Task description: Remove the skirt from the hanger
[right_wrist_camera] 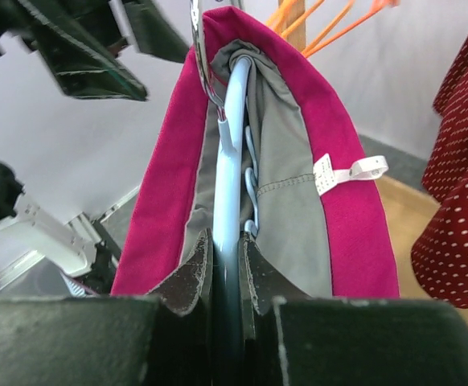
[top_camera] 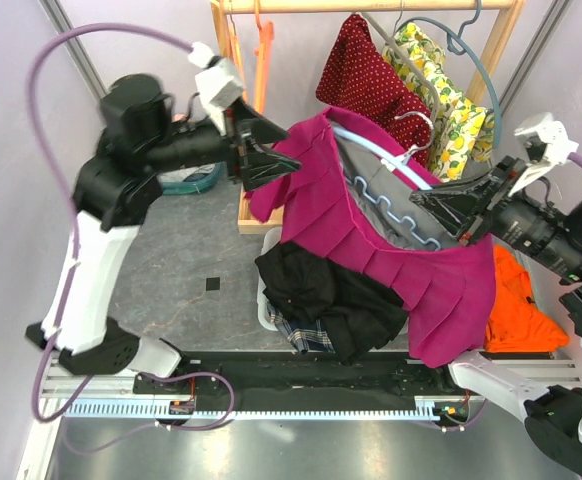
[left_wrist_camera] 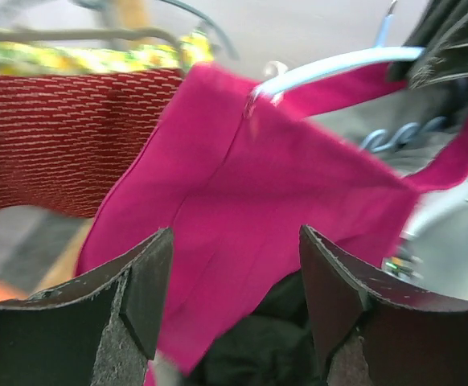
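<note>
The magenta pleated skirt point(top_camera: 371, 240) hangs in the air on a light-blue hanger point(top_camera: 386, 155), its grey lining showing inside the waistband. My right gripper point(top_camera: 426, 202) is shut on the hanger's bar, which runs up between its fingers in the right wrist view point(right_wrist_camera: 226, 241), with the skirt point(right_wrist_camera: 355, 217) draped around the hanger point(right_wrist_camera: 230, 161). My left gripper point(top_camera: 291, 148) is at the skirt's upper left corner. In the left wrist view it point(left_wrist_camera: 234, 281) stands open, and the skirt point(left_wrist_camera: 234, 185) spreads just beyond its fingertips, below the hanger point(left_wrist_camera: 330, 66).
A white basket point(top_camera: 266, 300) under the skirt holds black clothes point(top_camera: 311, 285). An orange garment point(top_camera: 516, 310) lies at the right. The wooden rack point(top_camera: 371, 5) behind carries a red dotted garment point(top_camera: 371, 80), a yellow lemon-print one point(top_camera: 441, 90) and orange hangers point(top_camera: 261, 40).
</note>
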`<state>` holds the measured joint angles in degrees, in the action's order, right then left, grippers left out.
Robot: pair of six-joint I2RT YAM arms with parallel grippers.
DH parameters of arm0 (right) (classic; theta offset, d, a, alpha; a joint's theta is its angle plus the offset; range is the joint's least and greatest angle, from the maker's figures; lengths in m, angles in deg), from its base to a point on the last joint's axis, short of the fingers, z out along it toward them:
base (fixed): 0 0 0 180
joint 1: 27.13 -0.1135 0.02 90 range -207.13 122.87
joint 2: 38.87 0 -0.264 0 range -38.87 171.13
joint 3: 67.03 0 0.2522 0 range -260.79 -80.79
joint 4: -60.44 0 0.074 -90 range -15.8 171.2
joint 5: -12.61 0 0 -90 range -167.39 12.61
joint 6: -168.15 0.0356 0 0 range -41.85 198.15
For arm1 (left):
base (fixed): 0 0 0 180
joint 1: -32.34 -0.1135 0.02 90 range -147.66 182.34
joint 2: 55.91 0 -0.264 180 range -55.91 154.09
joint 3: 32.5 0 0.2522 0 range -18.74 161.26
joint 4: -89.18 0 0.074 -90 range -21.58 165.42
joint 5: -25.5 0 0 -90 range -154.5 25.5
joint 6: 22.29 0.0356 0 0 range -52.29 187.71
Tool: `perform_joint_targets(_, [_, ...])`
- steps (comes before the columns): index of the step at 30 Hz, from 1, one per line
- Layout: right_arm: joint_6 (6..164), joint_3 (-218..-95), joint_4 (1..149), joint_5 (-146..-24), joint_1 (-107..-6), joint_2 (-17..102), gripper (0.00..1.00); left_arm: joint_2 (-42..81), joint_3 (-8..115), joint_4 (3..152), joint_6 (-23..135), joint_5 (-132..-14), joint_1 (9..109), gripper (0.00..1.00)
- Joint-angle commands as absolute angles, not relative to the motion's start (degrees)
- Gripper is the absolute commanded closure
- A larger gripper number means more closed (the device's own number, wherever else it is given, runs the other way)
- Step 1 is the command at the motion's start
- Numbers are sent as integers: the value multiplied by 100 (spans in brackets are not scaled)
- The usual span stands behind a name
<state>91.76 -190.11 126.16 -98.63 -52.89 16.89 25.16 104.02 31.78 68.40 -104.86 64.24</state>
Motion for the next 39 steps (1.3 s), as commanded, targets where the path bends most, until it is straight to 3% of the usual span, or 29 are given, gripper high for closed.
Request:
perform_joint_targets(1, [9283,-18811,11990,-10086,-5297,1676,100,2925,10808,3445,6367,-11549,6398,29])
perform_joint_targets(6, [9283,-18688,11999,-10130,-5289,1676,100,2987,10730,3543,6288,-11846,6398,36])
perform_joint_targets(10, [9300,-18670,11964,-10191,-5298,1720,100,3048,10642,3622,6296,-12057,6398,59])
perform_joint_targets(13, [9353,-18617,11903,-10253,-5297,1746,100,3162,10589,3639,6349,-12128,6398,68])
perform_joint_targets(17, [9380,-18556,11859,-10323,-5297,1720,100,3294,10571,3526,6638,-12137,6398,70])
perform_joint_targets(22, [9388,-18477,11867,-10350,-5297,1676,100,3461,10615,3534,6631,-11794,6380,58])
perform_joint_targets(24, [9388,-18468,11859,-10350,-5297,1676,100,3540,10642,3578,6613,-11864,6380,59])
perform_joint_targets(27, [9397,-18477,11841,-10393,-5297,1667,100,3628,10703,3587,6613,-11847,6380,75])
perform_joint_targets(28, [9397,-18468,11832,-10394,-5297,1667,100,3637,10729,3595,6622,-11873,6380,89])
perform_joint_targets(30, [9397,-18433,11841,-10420,-5297,1659,100,3663,10747,3595,6622,-11952,6380,98])
perform_joint_targets(39, [9406,-17994,11762,-10367,-5297,1615,100,3637,10888,3604,6472,-11944,6380,98])
